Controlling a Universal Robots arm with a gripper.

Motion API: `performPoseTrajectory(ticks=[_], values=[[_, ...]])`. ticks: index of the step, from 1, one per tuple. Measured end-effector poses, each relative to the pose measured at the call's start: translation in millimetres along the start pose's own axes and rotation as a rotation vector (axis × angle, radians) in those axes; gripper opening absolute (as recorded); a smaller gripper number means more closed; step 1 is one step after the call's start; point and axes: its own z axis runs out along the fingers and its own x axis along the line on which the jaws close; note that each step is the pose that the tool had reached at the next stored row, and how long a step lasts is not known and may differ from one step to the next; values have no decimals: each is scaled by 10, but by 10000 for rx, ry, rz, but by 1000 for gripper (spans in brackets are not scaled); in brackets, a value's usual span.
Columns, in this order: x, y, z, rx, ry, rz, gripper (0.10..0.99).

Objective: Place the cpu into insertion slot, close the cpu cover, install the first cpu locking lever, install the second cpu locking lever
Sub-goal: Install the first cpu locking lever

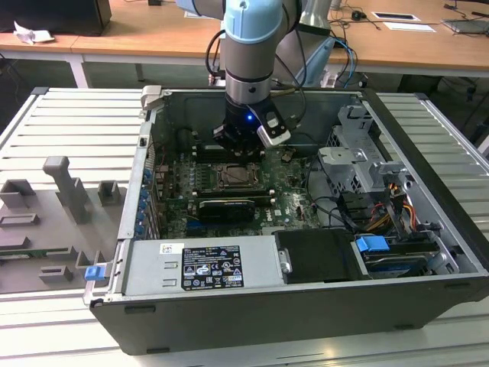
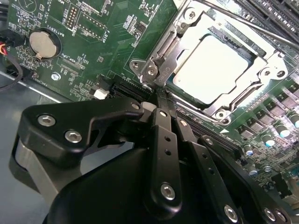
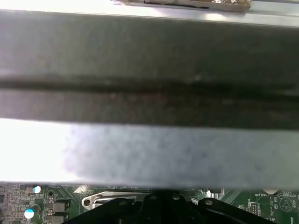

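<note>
Cpu (image 2: 212,70) lies flat in the insertion slot (image 2: 261,95) on the green motherboard (image 2: 93,60), and the cpu cover (image 2: 175,44) is folded down around it so its silvery top shows through the window. The gripper (image 2: 159,95) has its two black fingers (image 2: 163,140) pressed together with nothing between them, their tips at the cover's corner beside a screw post. In the exterior view the arm (image 1: 248,53) reaches down into the open computer case (image 1: 428,252) over the middle of the board.
</note>
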Motion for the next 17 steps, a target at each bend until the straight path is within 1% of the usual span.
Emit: performPoseTrajectory(ticks=[2, 6, 12, 17], values=[[0, 3, -11, -3, 1, 0, 106], [-5, 20, -130, -2, 2, 2, 106], [-3, -21, -136, -2, 2, 1, 106], [-3, -38, -138, -3, 1, 1, 106]])
